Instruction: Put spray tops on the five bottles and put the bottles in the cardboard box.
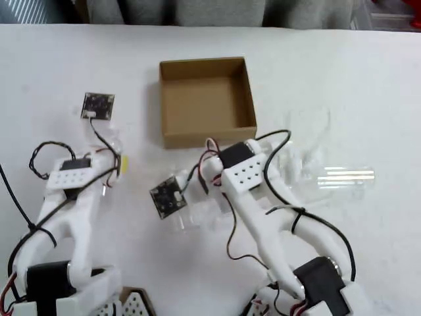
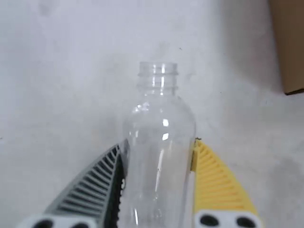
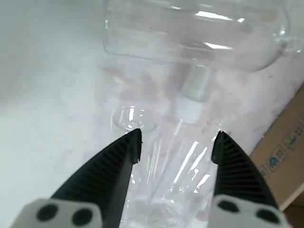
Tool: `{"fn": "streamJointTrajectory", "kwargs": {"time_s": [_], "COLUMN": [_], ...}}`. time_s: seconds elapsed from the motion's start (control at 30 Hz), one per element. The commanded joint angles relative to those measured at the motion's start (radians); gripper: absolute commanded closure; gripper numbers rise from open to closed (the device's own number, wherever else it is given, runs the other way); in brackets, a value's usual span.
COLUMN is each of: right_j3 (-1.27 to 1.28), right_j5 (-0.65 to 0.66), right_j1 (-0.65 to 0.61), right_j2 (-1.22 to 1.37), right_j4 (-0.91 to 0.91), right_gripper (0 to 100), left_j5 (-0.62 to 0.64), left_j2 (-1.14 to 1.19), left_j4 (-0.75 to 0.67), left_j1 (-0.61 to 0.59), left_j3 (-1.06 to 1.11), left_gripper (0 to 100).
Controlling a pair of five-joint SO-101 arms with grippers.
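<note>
A clear bottle [image 2: 159,137] with an open threaded neck and no top sits between the grey and yellow fingers [image 2: 213,180] of my left gripper [image 2: 159,152], which is shut on it. This gripper [image 1: 117,150] is left of the cardboard box [image 1: 204,99], which is open. My right gripper [image 3: 175,142] hangs open over a heap of clear bottles. Below its black fingers [image 3: 116,166] lies a bottle [image 3: 183,180] with a white spray top [image 3: 192,95]. An open bottle neck [image 3: 130,118] sits beside it. Another bottle [image 3: 194,33] lies crosswise beyond.
The right arm [image 1: 247,174] stands just in front of the box's near wall. More clear bottles [image 1: 299,158] lie on the white table to its right, one [image 1: 345,178] farther out. A corner of the box [image 2: 287,42] edges the left wrist view.
</note>
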Motion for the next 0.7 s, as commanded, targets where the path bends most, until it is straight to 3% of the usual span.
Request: {"fn": "streamJointTrajectory", "kwargs": {"time_s": [0.0,0.67], "right_j3": [-0.041,-0.255], "right_j5": [0.012,0.002], "right_j1": [-0.012,0.047], "right_j2": [-0.005,0.375], "right_j4": [-0.010,-0.047], "right_gripper": [76.9,77.2], "left_j5": [0.006,0.006], "left_j2": [-0.044,-0.044], "left_j4": [-0.021,-0.021], "left_j1": [-0.004,-0.007], "left_j3": [-0.008,-0.008], "left_gripper": [91,91]}}
